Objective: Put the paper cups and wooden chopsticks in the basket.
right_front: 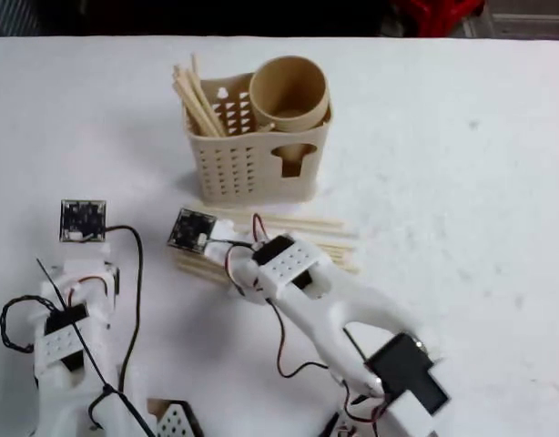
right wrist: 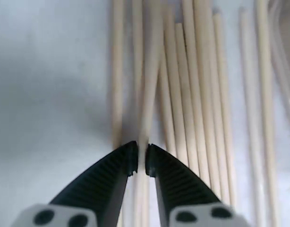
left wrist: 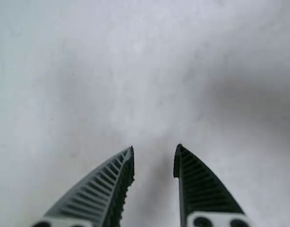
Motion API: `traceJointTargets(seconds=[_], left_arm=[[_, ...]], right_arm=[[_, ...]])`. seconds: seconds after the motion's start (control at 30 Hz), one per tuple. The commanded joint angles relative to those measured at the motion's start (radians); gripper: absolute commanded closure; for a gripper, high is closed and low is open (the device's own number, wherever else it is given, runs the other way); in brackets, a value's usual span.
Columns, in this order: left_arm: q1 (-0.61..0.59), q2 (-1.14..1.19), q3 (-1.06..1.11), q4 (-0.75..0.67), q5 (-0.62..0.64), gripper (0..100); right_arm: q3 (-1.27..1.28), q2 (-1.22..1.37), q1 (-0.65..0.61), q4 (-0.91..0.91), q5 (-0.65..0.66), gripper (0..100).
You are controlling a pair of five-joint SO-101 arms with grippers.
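Wooden chopsticks [right wrist: 192, 94], pale and slender, lie bundled; right hand [right wrist: 141, 158] pinches one, left hand [left wrist: 153, 151] gapes.

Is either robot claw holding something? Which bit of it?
The right claw pinches one wooden chopstick that lies on the table, toward one end of it. The left claw is open and holds nothing.

Bright, even light bleaches the white surface [right_front: 462, 182] almost to glare around the basket [right_front: 252, 164], whose shadow is faint; behind the basket the room is dark. Soft grey shade lies beside the wooden chopsticks [right wrist: 192, 94] at the right pincer [right wrist: 141, 158] and ahead of the left pincer [left wrist: 154, 149].
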Motion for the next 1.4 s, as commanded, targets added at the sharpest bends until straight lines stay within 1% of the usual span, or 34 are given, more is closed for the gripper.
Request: traceJointTargets(seconds=[0.0, 0.2, 0.27, 0.4, 0.53, 0.63, 0.7, 0.87, 0.93, 1.0, 1.17, 1.37], left_arm=[[0.001, -0.024, -0.006, -0.011, -0.006, 85], [0.001, -0.024, -0.006, -0.011, -0.006, 85], [0.001, -0.024, -0.006, -0.011, -0.006, 85], [0.001, -0.024, -0.006, -0.011, -0.006, 85], [0.001, -0.024, -0.006, -0.011, -0.006, 85], [0.001, -0.024, -0.006, -0.011, -0.006, 85], [0.001, -0.024, -0.006, -0.011, -0.006, 85], [0.001, -0.024, -0.006, -0.011, -0.006, 85], [0.001, -0.024, -0.006, -0.011, -0.006, 85], [0.001, -0.024, -0.006, -0.011, -0.006, 85], [0.001, -0.024, -0.006, -0.011, -0.006, 85], [0.001, -0.024, -0.006, -0.011, -0.006, 85]], right_arm=[[-0.044, -0.179, -0.004, 0.081, -0.021, 98.2], [-0.044, -0.484, 0.031, 0.170, -0.161, 98.2], [-0.048, -0.579, 0.033, 0.194, -0.173, 98.2], [-0.083, -0.722, 0.033, 0.182, -0.178, 98.2], [-0.212, -0.757, 0.035, 0.180, -0.181, 98.2], [-0.331, -0.730, 0.030, 0.125, -0.183, 98.2], [-0.410, -0.691, 0.033, 0.053, -0.230, 98.2], [-0.554, -0.538, 0.035, -0.203, -0.388, 98.1], [-0.591, -0.463, 0.035, -0.323, -0.413, 98.1], [-0.623, -0.386, 0.036, -0.400, -0.413, 98.1], [-0.726, -0.216, 0.042, -0.473, -0.413, 98.1], [-0.779, -0.093, 0.108, -0.547, -0.420, 98.1]])
